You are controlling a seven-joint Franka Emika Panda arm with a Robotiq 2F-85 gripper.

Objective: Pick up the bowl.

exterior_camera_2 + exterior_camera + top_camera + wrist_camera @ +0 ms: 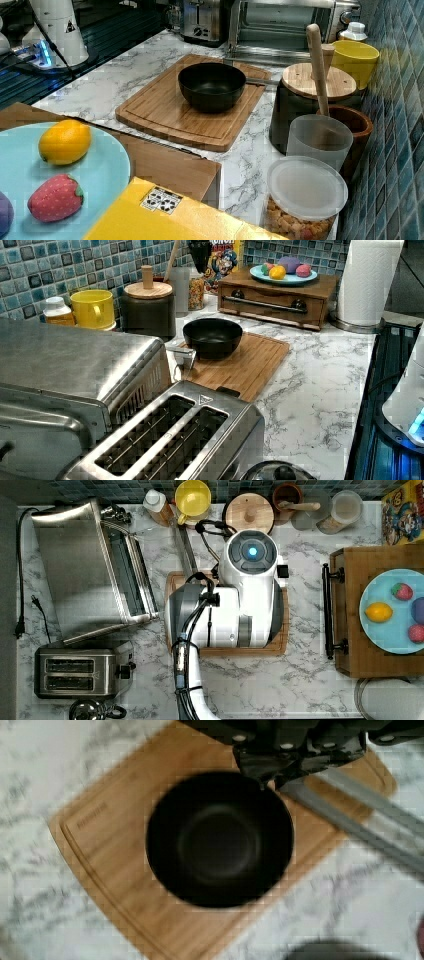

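Note:
The bowl (212, 337) is round and all black with a glossy dark inside. It stands upright on a bamboo cutting board (250, 365), toward the board's back end near the oven. The right view shows the bowl (212, 86) on the board (165, 112) with nothing touching it. In the wrist view the bowl (219, 839) lies straight below me, and my gripper (272, 780) hangs above its rim, shut and holding nothing. In the top view my white arm (240, 605) covers the board (225, 651) and hides the bowl.
A black pot with a wooden lid (310, 100) and a yellow mug (355, 60) stand behind the board. The toaster oven (85, 565) has its door handle (370, 820) close to the bowl. A toaster (75, 672) and a wooden box with a fruit plate (350, 615) flank the board.

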